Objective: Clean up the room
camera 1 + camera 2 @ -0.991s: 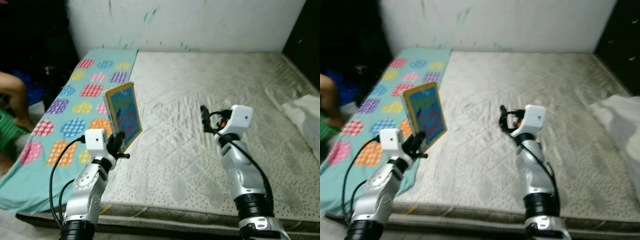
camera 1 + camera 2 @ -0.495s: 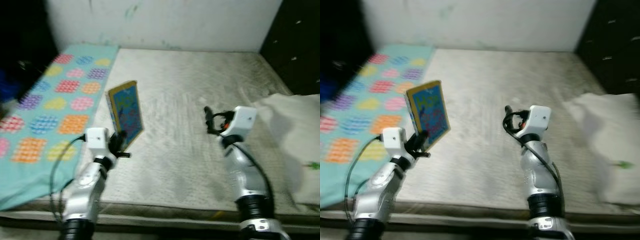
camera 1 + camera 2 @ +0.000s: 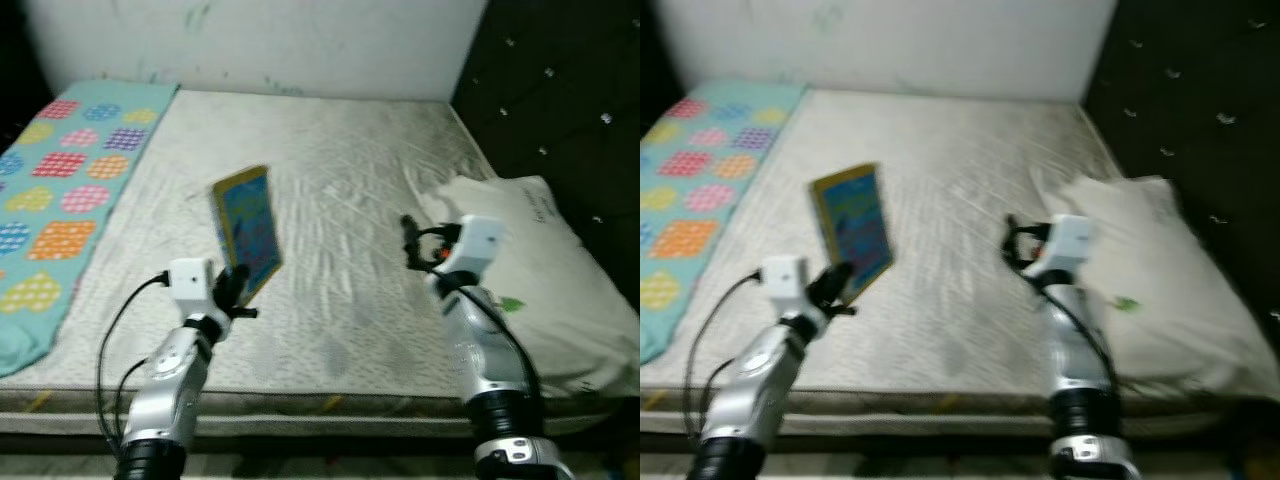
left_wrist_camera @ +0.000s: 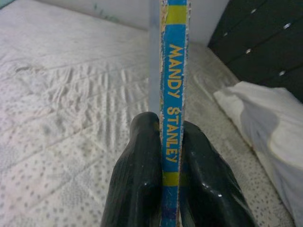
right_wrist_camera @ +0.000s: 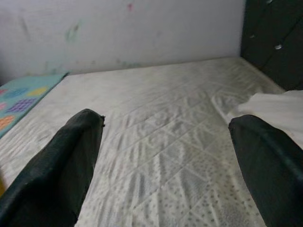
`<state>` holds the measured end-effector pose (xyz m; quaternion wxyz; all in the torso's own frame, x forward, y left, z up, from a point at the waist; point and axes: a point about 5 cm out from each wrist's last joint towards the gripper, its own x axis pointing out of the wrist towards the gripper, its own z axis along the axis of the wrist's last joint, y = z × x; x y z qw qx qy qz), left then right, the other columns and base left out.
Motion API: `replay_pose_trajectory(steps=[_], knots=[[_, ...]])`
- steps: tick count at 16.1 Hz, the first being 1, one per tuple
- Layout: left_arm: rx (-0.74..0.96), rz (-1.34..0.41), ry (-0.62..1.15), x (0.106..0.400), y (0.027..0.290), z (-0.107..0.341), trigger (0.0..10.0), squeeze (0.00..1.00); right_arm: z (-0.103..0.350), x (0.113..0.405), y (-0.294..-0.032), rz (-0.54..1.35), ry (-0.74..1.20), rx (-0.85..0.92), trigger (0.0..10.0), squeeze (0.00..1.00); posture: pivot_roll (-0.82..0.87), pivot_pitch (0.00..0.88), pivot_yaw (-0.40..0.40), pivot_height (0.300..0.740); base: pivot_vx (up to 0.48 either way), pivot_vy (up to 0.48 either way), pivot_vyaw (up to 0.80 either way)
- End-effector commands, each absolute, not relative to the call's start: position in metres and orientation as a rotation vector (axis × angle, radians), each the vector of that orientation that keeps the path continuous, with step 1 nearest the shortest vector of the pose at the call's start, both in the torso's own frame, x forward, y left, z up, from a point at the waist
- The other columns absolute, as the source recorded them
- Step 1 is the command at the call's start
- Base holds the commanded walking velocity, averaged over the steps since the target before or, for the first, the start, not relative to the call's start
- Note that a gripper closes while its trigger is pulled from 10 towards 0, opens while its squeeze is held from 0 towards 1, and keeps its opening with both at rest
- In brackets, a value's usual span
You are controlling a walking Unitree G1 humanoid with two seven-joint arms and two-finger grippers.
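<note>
Mattress point(image 3: 340, 200); wrist-view book point(image 4: 171, 94) spine "MANDY STANLEY"

Mattress point(image 3: 330, 200) fills centre frame; blanket point(image 3: 50, 190) lies on its left edge, pillow point(image 3: 530, 270) at right, wall point(image 3: 260, 40) behind.

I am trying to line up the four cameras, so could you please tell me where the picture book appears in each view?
Left eye view: the book stands upright over the mattress, left of centre, above the left gripper.
Right eye view: book left of centre.
Left wrist view: its blue spine runs up the middle, clamped between the black fingers.
Right wrist view: I cannot find the book here.
Shared landmark: the white pillow.
</note>
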<state>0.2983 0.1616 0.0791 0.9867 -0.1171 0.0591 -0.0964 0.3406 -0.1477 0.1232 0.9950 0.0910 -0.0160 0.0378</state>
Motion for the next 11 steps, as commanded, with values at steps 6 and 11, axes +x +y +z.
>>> replay_pose_trajectory(steps=[6, 11], knots=[[-0.248, -0.205, 0.033, 0.3040, 0.1583, 0.0948, 10.0, 0.00, 0.1285, 0.3436, -0.1531, 0.076, -0.048, 0.159, 10.0, 0.00, -0.09, 0.028, 0.001, 0.740, 0.000, -0.306, 0.00], [-0.255, -0.263, 0.000, 0.3030, 0.1556, 0.0984, 10.0, 0.00, 0.1278, 0.3440, -0.1543, 0.077, -0.046, 0.158, 10.0, 0.00, -0.09, 0.022, -0.001, 0.740, 0.000, 0.000, 0.00]])
